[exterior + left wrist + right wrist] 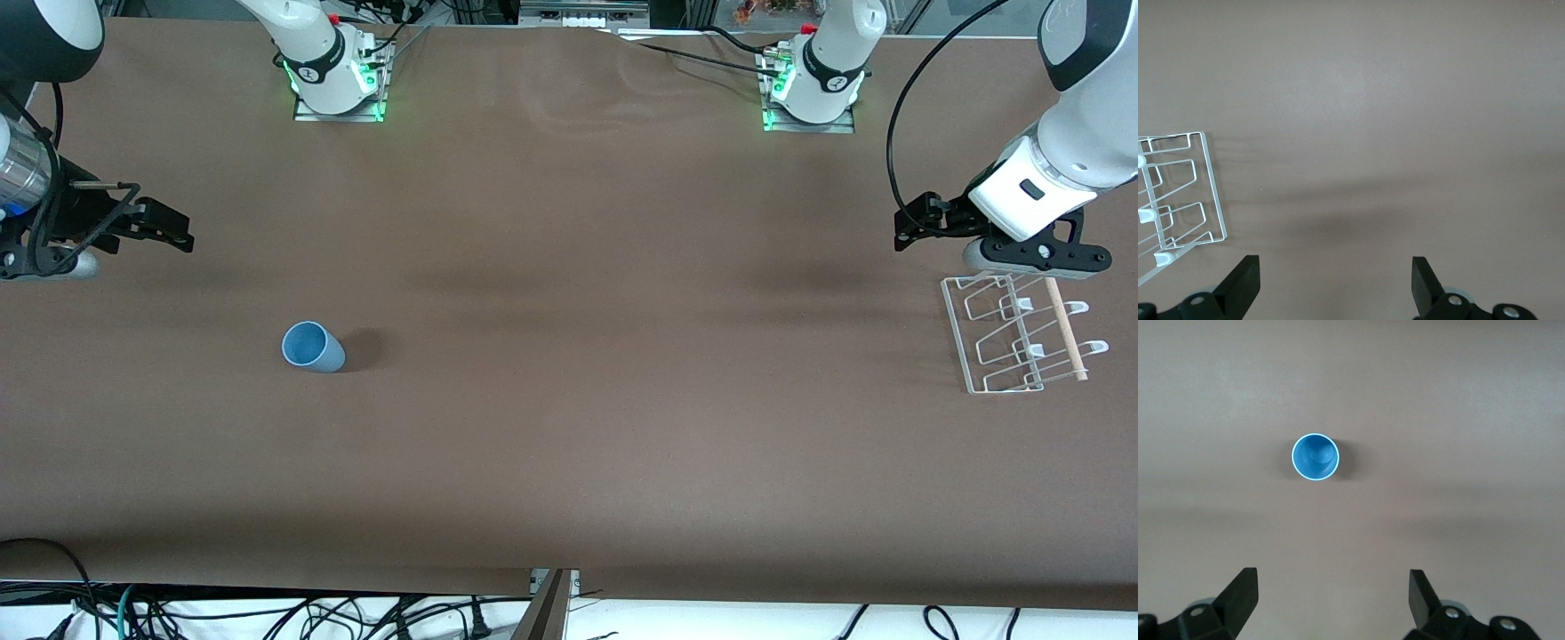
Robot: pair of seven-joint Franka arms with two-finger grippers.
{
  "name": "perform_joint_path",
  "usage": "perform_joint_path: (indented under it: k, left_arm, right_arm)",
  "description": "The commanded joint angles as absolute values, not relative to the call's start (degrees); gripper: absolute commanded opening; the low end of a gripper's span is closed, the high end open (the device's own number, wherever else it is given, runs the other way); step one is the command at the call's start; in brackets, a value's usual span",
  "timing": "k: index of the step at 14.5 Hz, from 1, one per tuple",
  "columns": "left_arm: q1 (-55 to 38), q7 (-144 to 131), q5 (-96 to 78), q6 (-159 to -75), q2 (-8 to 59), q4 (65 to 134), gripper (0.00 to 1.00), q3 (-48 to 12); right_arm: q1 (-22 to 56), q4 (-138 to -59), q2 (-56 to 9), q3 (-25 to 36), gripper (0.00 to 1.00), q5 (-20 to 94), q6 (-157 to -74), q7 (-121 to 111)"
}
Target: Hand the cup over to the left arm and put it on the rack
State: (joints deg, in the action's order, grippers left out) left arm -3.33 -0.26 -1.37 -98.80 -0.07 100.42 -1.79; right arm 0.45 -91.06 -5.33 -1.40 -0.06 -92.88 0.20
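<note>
The light-blue cup (pixel 313 347) stands upright, mouth up, on the brown table toward the right arm's end; the right wrist view shows it (pixel 1315 457) from above. My right gripper (pixel 164 227) hangs open and empty in the air at that end of the table, apart from the cup; its fingers are spread wide (pixel 1333 593). The wire rack (pixel 1013 333) with its pale wooden rod (pixel 1065 329) sits at the left arm's end, and shows in the left wrist view (pixel 1178 193). My left gripper (pixel 916 224) is open and empty (pixel 1336 280), up beside the rack.
The two arm bases (pixel 338 76) (pixel 813 84) stand along the table's edge farthest from the front camera. Cables lie off the table edge nearest that camera (pixel 267 613). The brown table top (pixel 622 356) lies bare between cup and rack.
</note>
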Motion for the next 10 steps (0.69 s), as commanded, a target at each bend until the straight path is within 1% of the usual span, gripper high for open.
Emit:
perform_joint_path:
  k: [1, 3, 10]
  left_arm:
    - [-3.3, -0.4, -0.4, -98.2, 0.1, 100.0, 1.0, -2.0]
    - [-3.3, -0.4, -0.4, -98.2, 0.1, 100.0, 1.0, -2.0]
    - [-3.3, -0.4, -0.4, -98.2, 0.1, 100.0, 1.0, -2.0]
  right_arm:
    - [0.4, -89.4, -5.9, -1.1, 1.0, -0.1, -90.3, 0.6]
    - [0.8, -89.6, -5.8, -1.3, 1.0, -0.3, -88.8, 0.8]
    - [0.7, -89.6, -5.9, -1.2, 1.0, -0.2, -88.8, 0.8]
